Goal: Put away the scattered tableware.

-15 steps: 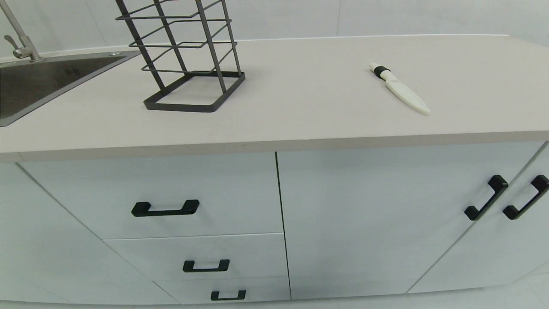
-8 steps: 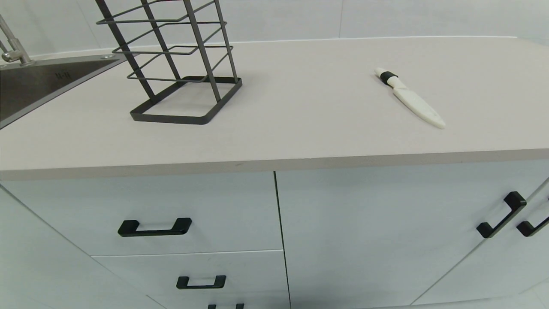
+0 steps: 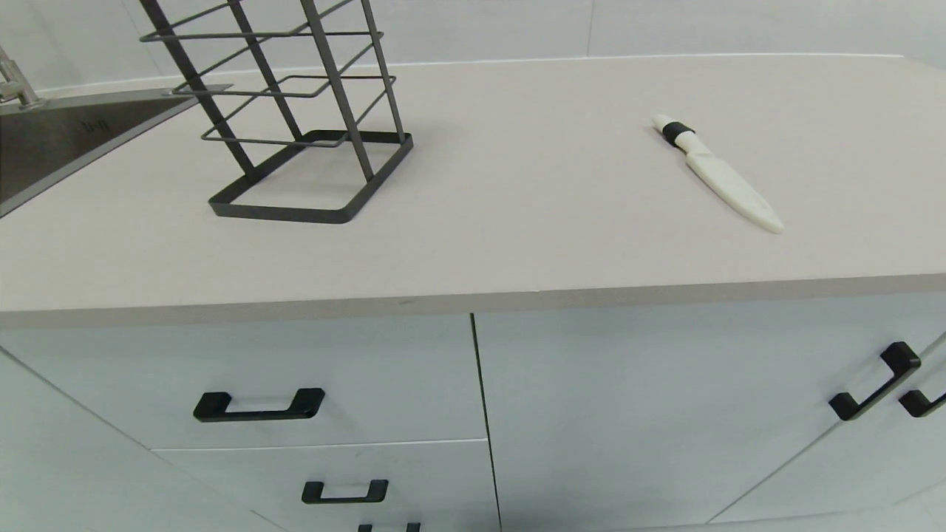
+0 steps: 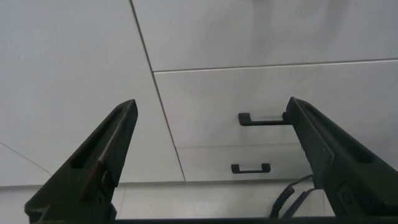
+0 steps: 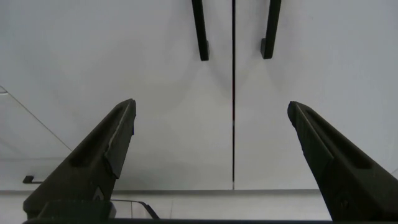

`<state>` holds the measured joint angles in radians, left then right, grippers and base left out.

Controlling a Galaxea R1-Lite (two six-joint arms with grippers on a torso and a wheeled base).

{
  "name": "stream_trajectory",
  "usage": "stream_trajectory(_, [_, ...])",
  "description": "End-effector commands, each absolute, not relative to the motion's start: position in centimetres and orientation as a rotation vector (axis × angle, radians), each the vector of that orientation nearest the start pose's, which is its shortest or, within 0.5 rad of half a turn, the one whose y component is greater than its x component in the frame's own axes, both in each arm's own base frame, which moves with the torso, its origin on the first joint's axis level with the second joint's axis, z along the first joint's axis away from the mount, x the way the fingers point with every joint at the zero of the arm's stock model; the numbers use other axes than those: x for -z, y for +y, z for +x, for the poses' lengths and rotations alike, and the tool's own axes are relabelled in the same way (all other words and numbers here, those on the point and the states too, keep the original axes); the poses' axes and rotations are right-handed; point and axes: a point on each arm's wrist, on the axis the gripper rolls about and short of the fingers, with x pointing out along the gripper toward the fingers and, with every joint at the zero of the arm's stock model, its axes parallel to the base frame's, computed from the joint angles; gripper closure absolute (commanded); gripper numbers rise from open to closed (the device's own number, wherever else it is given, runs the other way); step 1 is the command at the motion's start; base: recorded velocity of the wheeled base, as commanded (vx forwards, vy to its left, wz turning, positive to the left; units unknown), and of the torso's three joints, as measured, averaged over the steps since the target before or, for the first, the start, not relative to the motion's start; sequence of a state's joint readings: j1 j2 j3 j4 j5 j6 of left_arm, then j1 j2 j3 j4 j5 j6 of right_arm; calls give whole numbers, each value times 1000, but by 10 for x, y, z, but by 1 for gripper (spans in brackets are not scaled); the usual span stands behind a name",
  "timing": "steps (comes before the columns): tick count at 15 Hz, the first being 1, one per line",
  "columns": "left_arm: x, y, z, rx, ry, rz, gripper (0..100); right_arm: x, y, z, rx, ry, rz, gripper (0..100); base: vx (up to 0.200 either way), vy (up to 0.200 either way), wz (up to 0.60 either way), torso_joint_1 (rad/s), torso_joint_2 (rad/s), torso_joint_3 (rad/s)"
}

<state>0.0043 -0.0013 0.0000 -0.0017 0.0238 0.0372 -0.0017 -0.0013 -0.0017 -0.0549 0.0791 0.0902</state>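
Observation:
A white knife [image 3: 716, 174] with a black band near its handle end lies flat on the beige countertop [image 3: 517, 222], toward the right. A dark wire rack [image 3: 295, 111] stands upright on the counter's left part, with nothing in it. My left gripper [image 4: 211, 130] is open with nothing between its fingers, low down and facing the white drawer fronts [image 4: 280, 93]. My right gripper [image 5: 211, 124] is open too, holding nothing, in front of the white cabinet doors [image 5: 234, 93] and their black handles.
A steel sink [image 3: 52, 140] with a faucet is set into the counter at the far left. Below the counter are drawers [image 3: 259, 384] with black handles on the left and cabinet doors [image 3: 665, 399] on the right. A tiled wall backs the counter.
The head camera has shifted: the whole scene slid down and the rack moved left in the picture. The knife and rack keep their places on the counter.

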Motion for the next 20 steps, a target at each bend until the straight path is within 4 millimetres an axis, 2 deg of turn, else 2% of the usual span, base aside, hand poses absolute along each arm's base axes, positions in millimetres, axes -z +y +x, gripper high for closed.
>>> stream_trajectory(1, [-76,0,-23,-29,-1,37,0,-82,2,-23,-81,-53,88,0,0,0,0,246,-56,-168])
stream_trajectory(10, [-76,0,-23,-29,-2,41,0,-82,2,-23,-81,-53,88,0,0,0,0,227,-512,-207])
stream_trajectory(13, [-76,0,-23,-29,-2,40,0,-82,2,-23,-81,-53,88,0,0,0,0,113,-491,-220])
stream_trajectory(20, [-76,0,-23,-29,-1,40,0,-82,2,-23,-81,-53,88,0,0,0,0,334,-500,-234])
